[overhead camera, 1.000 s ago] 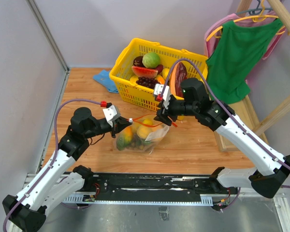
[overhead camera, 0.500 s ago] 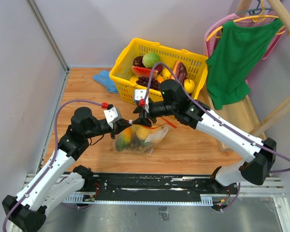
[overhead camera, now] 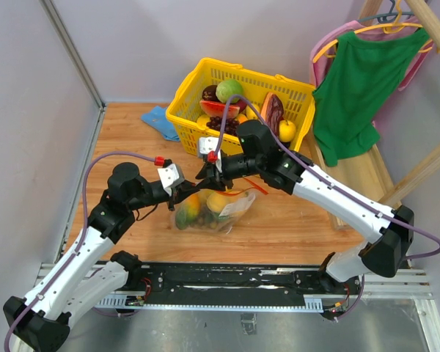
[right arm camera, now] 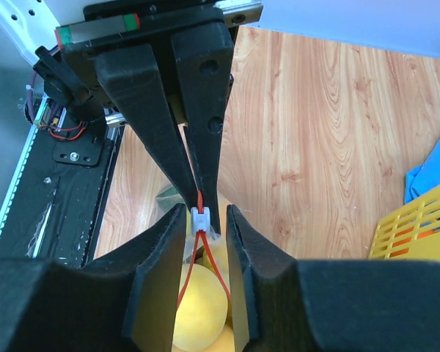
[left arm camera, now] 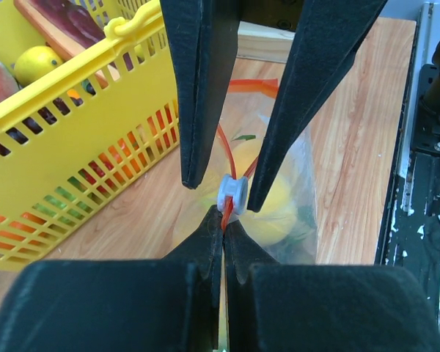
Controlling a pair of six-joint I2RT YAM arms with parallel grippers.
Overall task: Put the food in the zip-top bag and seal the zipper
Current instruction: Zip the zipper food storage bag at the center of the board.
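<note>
The clear zip-top bag (overhead camera: 214,211) lies on the wood table with yellow and green toy fruit (overhead camera: 218,201) inside. My left gripper (overhead camera: 191,188) is shut on the left end of the orange-red zipper (overhead camera: 243,189), seen up close in the left wrist view (left arm camera: 224,220). A white slider (left arm camera: 232,194) sits on the strip just beyond its tips. My right gripper (overhead camera: 211,176) is open, its jaws narrowly apart on either side of the slider (right arm camera: 200,218). Beyond the slider the two zipper strips (right arm camera: 182,282) spread apart over a yellow fruit (right arm camera: 202,312).
A yellow basket (overhead camera: 182,110) holding more toy fruit stands just behind the bag, also in the left wrist view (left arm camera: 81,110). A blue cloth (overhead camera: 154,117) lies left of the basket. A green shirt (overhead camera: 356,81) hangs at the right. The black rail (overhead camera: 227,279) runs along the near edge.
My right gripper has moved left along the bag's mouth, from its right end to the slider beside my left gripper. The left gripper has kept its hold and place.
</note>
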